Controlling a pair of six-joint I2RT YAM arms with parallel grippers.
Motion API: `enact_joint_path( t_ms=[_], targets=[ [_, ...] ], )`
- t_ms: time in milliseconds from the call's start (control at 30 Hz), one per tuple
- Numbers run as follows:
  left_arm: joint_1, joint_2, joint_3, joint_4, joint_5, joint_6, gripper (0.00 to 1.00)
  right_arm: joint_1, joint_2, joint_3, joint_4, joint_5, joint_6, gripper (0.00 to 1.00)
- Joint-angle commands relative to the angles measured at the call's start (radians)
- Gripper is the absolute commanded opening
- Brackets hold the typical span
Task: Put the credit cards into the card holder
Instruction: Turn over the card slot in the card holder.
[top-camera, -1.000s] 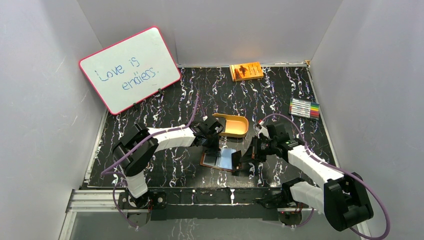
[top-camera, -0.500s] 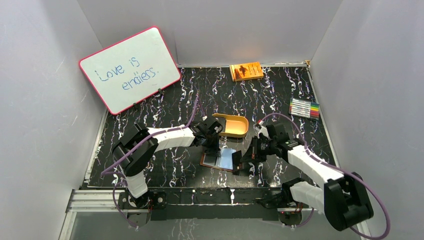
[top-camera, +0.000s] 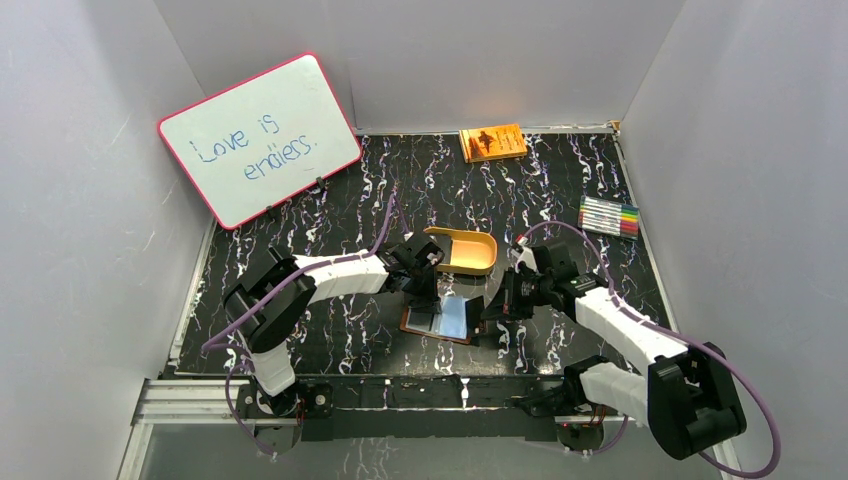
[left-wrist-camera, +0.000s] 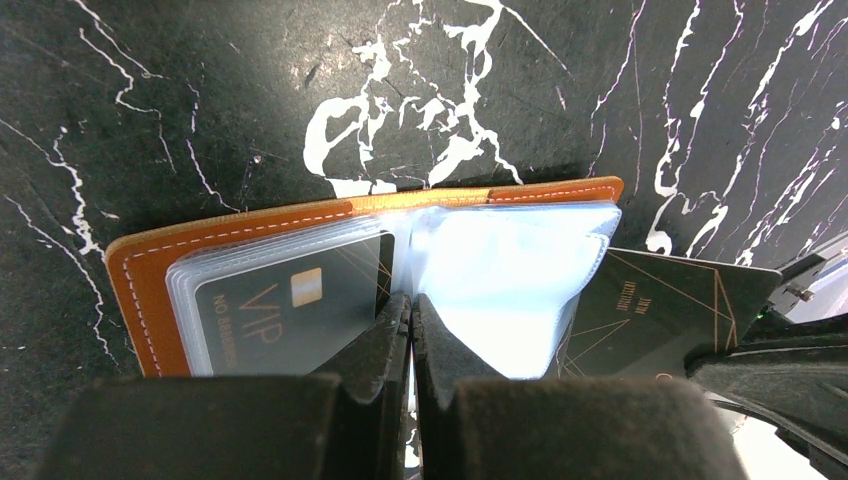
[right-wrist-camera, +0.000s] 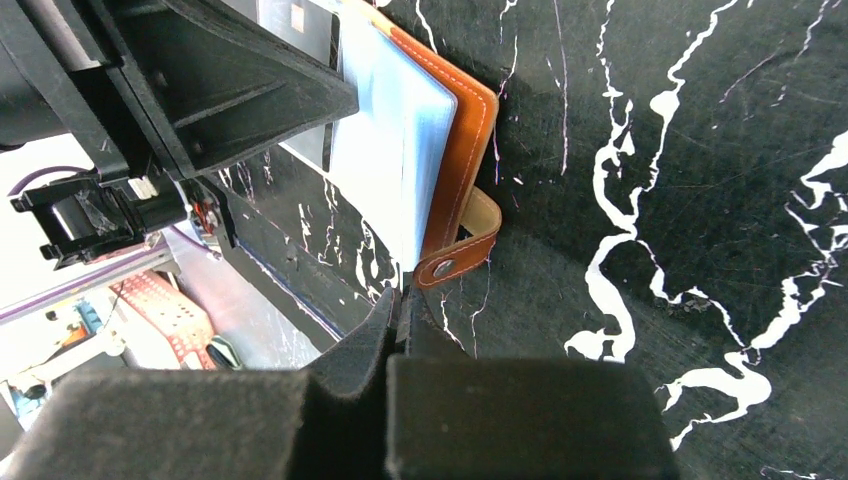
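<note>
The brown card holder lies open on the black marble table. My left gripper is shut, its tips pressing down at the fold between the clear sleeves. A dark VIP credit card sits inside the left sleeve. The pale sleeve on the right half arches up. A second dark credit card with gold lines has one edge tucked under that sleeve. My right gripper is shut on this card's outer edge, beside the holder's snap strap.
A tan oval tray stands tilted just behind the holder. An orange book lies at the back wall, a pack of markers at the right, and a whiteboard leans at the back left.
My right gripper has edged right, away from the holder, with the card. The left gripper has stayed pressed on the fold.
</note>
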Motion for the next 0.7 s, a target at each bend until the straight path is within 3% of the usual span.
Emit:
enact_joint_path(
  t_ms=[0, 567, 667],
  targets=[
    [-0.007, 0.057, -0.052, -0.059, -0.043, 0.009, 0.00, 0.002, 0.018, 0.025, 0.037, -0.058, -0.023, 0.00],
    [0.001, 0.004, 0.003, -0.089, -0.020, 0.012, 0.00, 0.031, 0.178, 0.069, 0.138, -0.181, -0.023, 0.00],
    [0.008, -0.027, 0.023, -0.110, -0.020, 0.024, 0.10, 0.036, 0.191, 0.069, 0.151, -0.184, -0.021, 0.00]
  ],
)
